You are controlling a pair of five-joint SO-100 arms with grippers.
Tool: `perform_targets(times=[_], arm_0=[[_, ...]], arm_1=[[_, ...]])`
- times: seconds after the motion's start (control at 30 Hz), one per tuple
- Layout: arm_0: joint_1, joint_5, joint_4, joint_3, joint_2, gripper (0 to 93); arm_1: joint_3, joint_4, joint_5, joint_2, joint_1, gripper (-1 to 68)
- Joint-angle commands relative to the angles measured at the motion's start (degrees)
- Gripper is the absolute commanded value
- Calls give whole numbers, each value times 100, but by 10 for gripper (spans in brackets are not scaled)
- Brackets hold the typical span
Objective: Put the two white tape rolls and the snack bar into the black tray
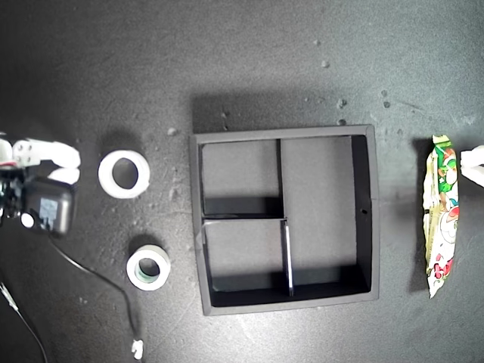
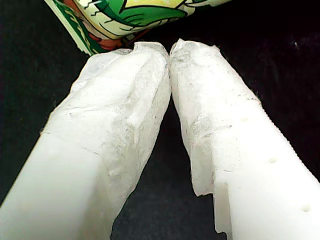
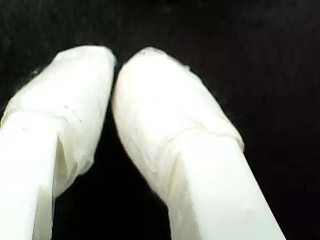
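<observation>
1st gripper (image 2: 169,50), jaws pinched together and empty, sat just beside snack bar (image 1: 442,215), whose long axis ran alongside the black tray (image 1: 363,212).

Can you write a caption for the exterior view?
Empty square matte black tray, two white tape rolls beside it, crinkled green-and-white snack bar opposite.

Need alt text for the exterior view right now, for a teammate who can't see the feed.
Top-down view of a dark table: an empty black tray with three compartments sits in the middle. Two white tape rolls lie toward the exterior view's left, near my second gripper. The snack bar lies at the right, beside my first gripper.
</observation>
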Motion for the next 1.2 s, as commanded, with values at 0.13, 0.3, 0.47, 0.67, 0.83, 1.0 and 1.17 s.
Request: perform_targets(times=[0.13,0.3,0.47,0.67,0.83,1.0,1.17], arm_0=[[545,1863,-1125,-677,272,86],[615,2268,-1485,-1503,-483,155],[1046,2153,-2338,-2584,-3999,159],[1107,1986,-2839,-2892,-5493,155],[1090,1881,-2962,-2927,-5924,159],[879,1934,-3006,-3138,-6425,137],[352,1863,-3023,-3322,-6662,56]], arm_1=[[62,-264,360,26,-44,-3],[62,-439,1090,26,-466,-3],[62,-396,1239,26,-220,-2],[62,-360,1310,26,-255,-2],[62,-378,1292,26,-404,-1],[62,-782,606,26,-615,57],[-229,-1301,-782,26,-624,167]])
